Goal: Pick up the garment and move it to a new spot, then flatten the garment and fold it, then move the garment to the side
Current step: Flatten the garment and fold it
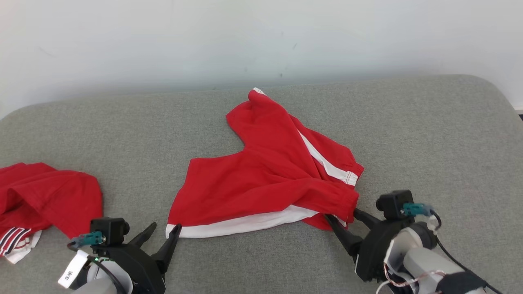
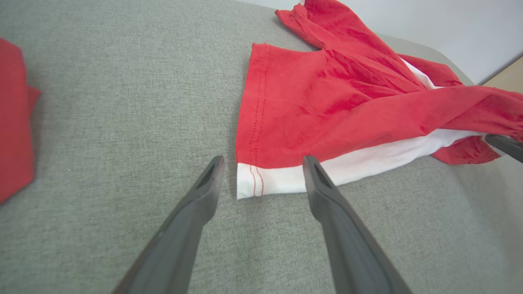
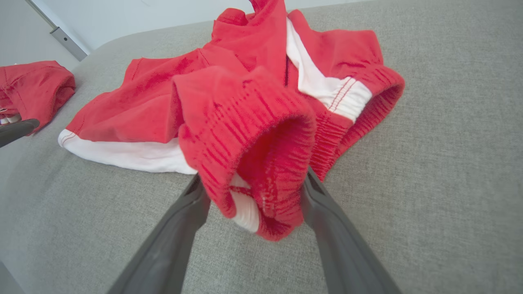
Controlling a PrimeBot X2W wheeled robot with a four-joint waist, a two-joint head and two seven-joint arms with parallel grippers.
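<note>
Red garment (image 1: 261,179) lies rumpled midway along the grey cushion (image 1: 429,134) reaching to its back edge, left jaws open astride its white hem corner (image 2: 249,179), right jaws open around the bunched waistband (image 3: 245,122), which could snag on withdrawal and drag the cloth askew.

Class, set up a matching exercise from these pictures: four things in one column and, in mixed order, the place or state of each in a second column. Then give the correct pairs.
Column one
1. left gripper
2. right gripper
3. red shorts
4. second red garment

Column two
A. crumpled at the robot's left end of the grey cushion
B. open, at the white hem corner
C. open, with the elastic waistband bunched between its fingers
D. lying rumpled in the middle of the cushion

Pairs: 1-B, 2-C, 3-D, 4-A
</note>
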